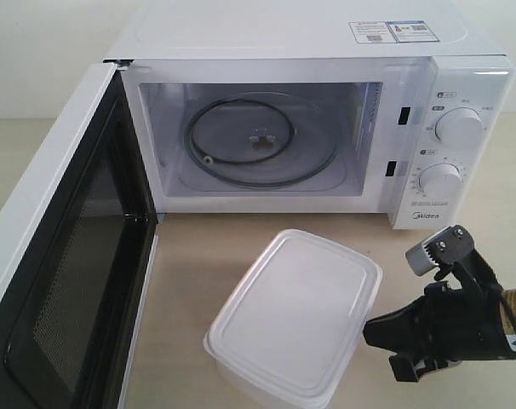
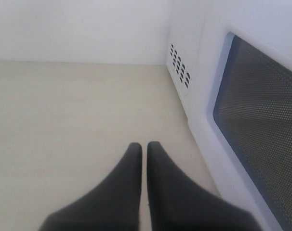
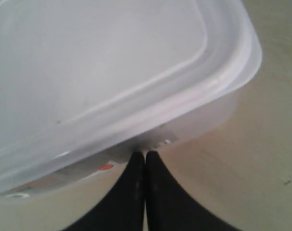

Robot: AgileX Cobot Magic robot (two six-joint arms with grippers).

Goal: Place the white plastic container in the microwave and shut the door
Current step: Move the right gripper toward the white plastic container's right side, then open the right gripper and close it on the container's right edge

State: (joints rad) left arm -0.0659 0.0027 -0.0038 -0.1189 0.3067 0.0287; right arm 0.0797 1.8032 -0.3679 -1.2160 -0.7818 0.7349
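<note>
The white plastic container [image 1: 296,319] stands on the table in front of the microwave [image 1: 326,51], lid on. The door [image 1: 79,281] is swung wide open to the left and shows its black perforated inner face. Inside, the glass turntable [image 1: 258,141] is bare. My right gripper [image 1: 369,329] is shut, and its tips [image 3: 145,155] are at the container's [image 3: 112,72] side wall just under the lid rim, near a small red label [image 3: 106,167]. My left gripper [image 2: 144,145] is shut with nothing in it, well above the table beside the door's outer window [image 2: 261,125]. It does not show in the exterior view.
Two round dials [image 1: 459,128] sit on the microwave's right panel. The open door takes up the left of the table. Bare tabletop [image 1: 198,256] lies between the container and the microwave's opening. Vent holes [image 2: 179,67] mark the microwave's side.
</note>
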